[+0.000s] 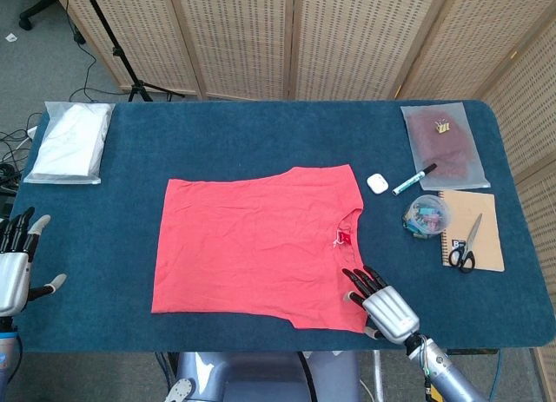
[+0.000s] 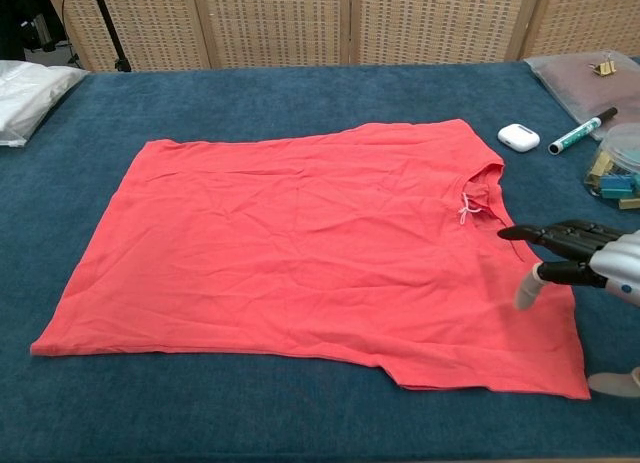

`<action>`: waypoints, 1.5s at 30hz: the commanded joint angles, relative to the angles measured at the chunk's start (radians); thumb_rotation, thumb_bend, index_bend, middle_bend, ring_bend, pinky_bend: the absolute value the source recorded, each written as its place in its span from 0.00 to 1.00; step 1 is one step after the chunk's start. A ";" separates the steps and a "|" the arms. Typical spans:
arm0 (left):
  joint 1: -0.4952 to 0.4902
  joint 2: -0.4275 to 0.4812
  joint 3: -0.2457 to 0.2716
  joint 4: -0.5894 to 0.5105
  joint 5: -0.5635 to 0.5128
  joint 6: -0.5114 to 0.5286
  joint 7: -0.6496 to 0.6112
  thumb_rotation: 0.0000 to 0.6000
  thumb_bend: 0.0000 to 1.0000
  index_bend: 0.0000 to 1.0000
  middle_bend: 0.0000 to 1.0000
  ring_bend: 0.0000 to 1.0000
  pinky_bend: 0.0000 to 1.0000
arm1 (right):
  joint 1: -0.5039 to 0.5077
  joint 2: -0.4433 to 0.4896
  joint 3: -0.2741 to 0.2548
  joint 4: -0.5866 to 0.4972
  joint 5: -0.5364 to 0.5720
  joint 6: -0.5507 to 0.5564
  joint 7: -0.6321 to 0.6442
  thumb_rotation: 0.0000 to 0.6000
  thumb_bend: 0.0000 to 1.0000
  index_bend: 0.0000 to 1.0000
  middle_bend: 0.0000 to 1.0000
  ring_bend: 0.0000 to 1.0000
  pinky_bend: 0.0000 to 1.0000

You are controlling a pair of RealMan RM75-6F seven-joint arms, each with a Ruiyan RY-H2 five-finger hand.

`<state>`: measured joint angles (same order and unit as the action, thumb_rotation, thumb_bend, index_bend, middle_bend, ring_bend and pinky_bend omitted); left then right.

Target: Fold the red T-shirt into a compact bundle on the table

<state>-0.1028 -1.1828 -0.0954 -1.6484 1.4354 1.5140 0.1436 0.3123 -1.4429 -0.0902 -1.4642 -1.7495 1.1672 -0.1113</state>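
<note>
Red T-shirt (image 1: 261,241) flat on blue table (image 1: 261,141), right hand (image 1: 382,302) spread over its near right corner, holding nothing, left hand (image 1: 16,263) open over table's left edge.

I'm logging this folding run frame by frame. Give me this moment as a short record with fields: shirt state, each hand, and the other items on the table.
shirt: red T-shirt lies flat and unfolded on the blue table, collar toward the right
right hand: right hand over the shirt's near right sleeve, fingers extended, holding nothing
left hand: left hand over the table's left edge, fingers apart, holding nothing
right side items: earbud case, marker, tub of clips, scissors on a notebook, bagged dark cloth
far left: bagged white cloth
</note>
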 commanded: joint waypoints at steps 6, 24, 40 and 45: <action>-0.002 -0.011 0.000 0.000 -0.005 -0.001 0.021 1.00 0.01 0.00 0.00 0.00 0.00 | 0.016 -0.036 -0.007 -0.014 0.012 -0.031 -0.056 1.00 0.00 0.33 0.00 0.00 0.00; -0.001 -0.006 -0.001 -0.002 -0.008 -0.001 0.009 1.00 0.01 0.00 0.00 0.00 0.00 | 0.023 -0.083 -0.002 0.001 0.056 -0.043 -0.142 1.00 0.00 0.33 0.00 0.00 0.00; -0.002 -0.008 0.003 -0.001 -0.006 -0.004 0.015 1.00 0.01 0.00 0.00 0.00 0.00 | 0.027 -0.107 0.002 0.044 0.043 0.008 -0.133 1.00 0.56 0.37 0.00 0.00 0.00; -0.002 -0.008 0.002 -0.001 -0.007 -0.004 0.015 1.00 0.01 0.00 0.00 0.00 0.00 | 0.031 -0.107 -0.001 0.053 0.054 -0.003 -0.130 1.00 0.56 0.42 0.00 0.00 0.00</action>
<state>-0.1045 -1.1909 -0.0931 -1.6493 1.4285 1.5103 0.1587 0.3427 -1.5504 -0.0906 -1.4114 -1.6962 1.1650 -0.2418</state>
